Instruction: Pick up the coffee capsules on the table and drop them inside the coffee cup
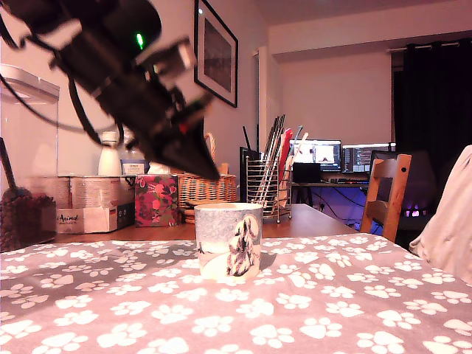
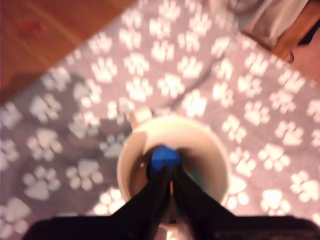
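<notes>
So the arm's pincer (image 1: 198, 164) hangs in the air above the coffee cup (image 1: 228, 241), angled down toward it from the exterior view's left, tip a bit above the rim. In the wrist view the pincer (image 2: 170, 186) is closed but not holding the blue capsule (image 2: 164, 158), the two black fingers (image 2: 150, 197) pinched together above it. The capsule sits down inside the cup (image 2: 210, 150), inside the circle of the rim as seen from above. I can't tell whether it touches the bottom, since that shot is pretty blurry.

The cup stands upright on the desk, on a grey cloth with white paw prints (image 1: 332, 295), with the dark animal figure on its side facing the exterior camera. Only the blue capsule shows in either view.

Behind the cup in the exterior view there's a wire utensil holder (image 1: 267, 188) full of sticks, a wicker basket (image 1: 206, 188), a floral box (image 1: 155, 199) and some cardboard boxes (image 1: 92, 203). A wooden chair (image 1: 387, 195) is off to the exterior view's right, with lit monitors (image 1: 317, 155) further back.
</notes>
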Robot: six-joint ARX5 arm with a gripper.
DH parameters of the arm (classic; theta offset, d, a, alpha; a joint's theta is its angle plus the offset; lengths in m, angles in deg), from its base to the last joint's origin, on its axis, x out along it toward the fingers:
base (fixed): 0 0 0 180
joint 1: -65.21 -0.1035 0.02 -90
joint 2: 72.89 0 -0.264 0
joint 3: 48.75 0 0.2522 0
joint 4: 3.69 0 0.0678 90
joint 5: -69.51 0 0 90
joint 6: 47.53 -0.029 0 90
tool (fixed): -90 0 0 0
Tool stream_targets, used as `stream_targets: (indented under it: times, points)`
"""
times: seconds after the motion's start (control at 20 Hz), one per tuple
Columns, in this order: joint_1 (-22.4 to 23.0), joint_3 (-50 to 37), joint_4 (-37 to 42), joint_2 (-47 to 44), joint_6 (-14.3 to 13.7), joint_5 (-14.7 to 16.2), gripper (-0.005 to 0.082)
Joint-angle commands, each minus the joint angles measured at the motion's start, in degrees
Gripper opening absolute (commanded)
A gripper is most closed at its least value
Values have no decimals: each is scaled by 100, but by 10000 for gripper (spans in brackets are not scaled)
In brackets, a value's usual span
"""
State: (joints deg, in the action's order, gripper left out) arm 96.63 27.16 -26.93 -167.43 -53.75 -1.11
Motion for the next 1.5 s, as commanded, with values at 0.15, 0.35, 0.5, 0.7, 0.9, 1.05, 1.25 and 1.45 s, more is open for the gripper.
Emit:
stream_targets:
  times: [0.15,0.35,0.5,0.7,0.9,1.05,1.25,1.45]
  points:
    - [-66,-4,31,413,-26,9,-22]
    - [-258,-293,61,828,-24,4,-22]
    - [-551,-660,101,1180,-22,7,-22]
    - [-999,-1152,203,1784,28,7,-22]
    - [-1421,-1749,393,2483,170,7,-22]
    - [-1751,-2140,420,2979,199,7,-22]
    - [-2181,-2741,588,3611,369,7,-22]
    - [-2564,-3386,782,4251,592,9,-22]
